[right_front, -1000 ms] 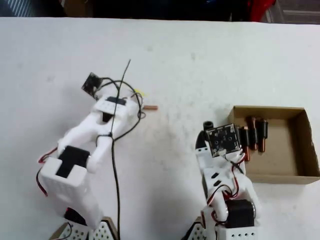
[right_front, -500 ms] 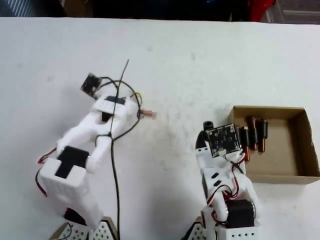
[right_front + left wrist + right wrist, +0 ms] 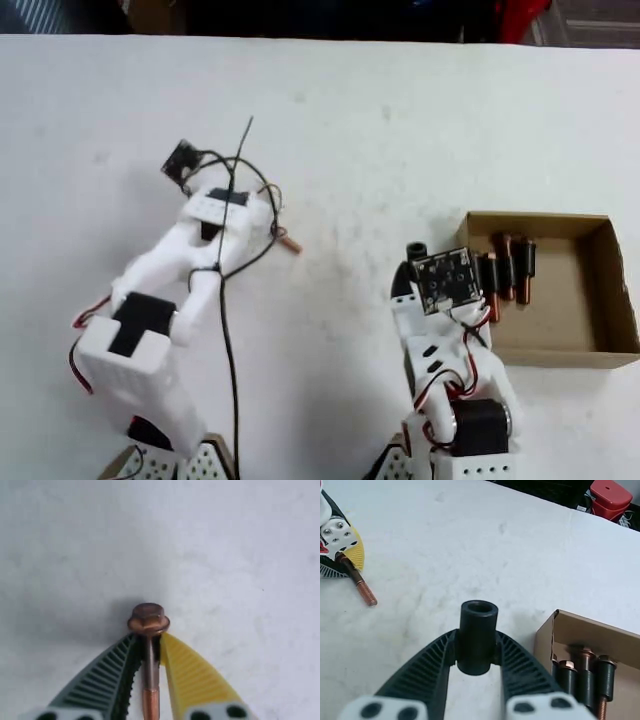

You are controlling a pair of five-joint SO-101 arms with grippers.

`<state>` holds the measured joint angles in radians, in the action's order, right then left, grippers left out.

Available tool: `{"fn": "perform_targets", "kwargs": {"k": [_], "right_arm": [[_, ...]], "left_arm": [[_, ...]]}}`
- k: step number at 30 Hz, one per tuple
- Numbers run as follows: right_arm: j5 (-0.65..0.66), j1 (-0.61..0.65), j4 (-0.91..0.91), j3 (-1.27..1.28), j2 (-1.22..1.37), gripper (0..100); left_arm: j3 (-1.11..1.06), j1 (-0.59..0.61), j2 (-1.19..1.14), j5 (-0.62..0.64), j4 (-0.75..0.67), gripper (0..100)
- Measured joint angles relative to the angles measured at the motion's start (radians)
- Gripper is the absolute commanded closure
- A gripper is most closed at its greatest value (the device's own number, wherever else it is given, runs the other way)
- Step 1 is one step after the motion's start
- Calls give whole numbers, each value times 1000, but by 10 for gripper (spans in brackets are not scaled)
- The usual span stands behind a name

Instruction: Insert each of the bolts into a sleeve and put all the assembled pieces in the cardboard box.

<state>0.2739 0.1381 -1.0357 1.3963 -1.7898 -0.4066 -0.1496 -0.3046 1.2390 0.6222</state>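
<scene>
My left gripper (image 3: 148,645) is shut on a copper bolt (image 3: 148,650), its hex head (image 3: 148,618) beyond the fingertips above the white table. From above, the bolt (image 3: 289,243) sticks out of the left arm toward the table's middle, and across the table its threaded end (image 3: 364,591) slants down. My right gripper (image 3: 476,652) is shut on a black sleeve (image 3: 477,636) held upright, open end up. In the high view the sleeve (image 3: 416,249) is just left of the cardboard box (image 3: 590,290). Four assembled pieces (image 3: 508,266) lie in the box's left part.
The white table (image 3: 400,130) is bare around both arms but for the box. A loose camera board and black cables (image 3: 185,165) hang off the left arm. Dark and red objects (image 3: 610,492) stand past the table's far edge.
The left arm has turned the bolt: its free end swung from pointing right to slanting down-right, and sits slightly nearer the arm. The right arm and sleeve have not moved.
</scene>
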Motion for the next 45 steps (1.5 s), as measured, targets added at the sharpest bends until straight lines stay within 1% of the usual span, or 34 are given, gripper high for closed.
{"fn": "perform_targets", "kwargs": {"k": [4,11,17,19,22,28,30,35,38,41,45], "right_arm": [[0,0,0,0,0,978],[0,0,0,0,0,978],[0,2,0,0,0,978],[0,0,0,0,0,978],[0,2,0,0,0,978],[0,2,0,0,0,978],[0,2,0,0,0,978],[0,2,0,0,0,978],[0,2,0,0,0,978],[0,2,0,5,0,978],[0,0,0,12,0,978]], "left_arm": [[9,0,0,-101,43,976],[14,-25,8,-434,157,974],[61,-31,5,-738,362,973],[81,-31,3,-819,425,973],[89,-23,3,-881,473,973],[87,14,2,-896,555,973],[86,40,2,-919,571,973],[81,117,2,-1096,585,973],[81,130,2,-1191,591,973],[80,132,2,-1243,591,972],[78,132,2,-1260,591,972]]}}
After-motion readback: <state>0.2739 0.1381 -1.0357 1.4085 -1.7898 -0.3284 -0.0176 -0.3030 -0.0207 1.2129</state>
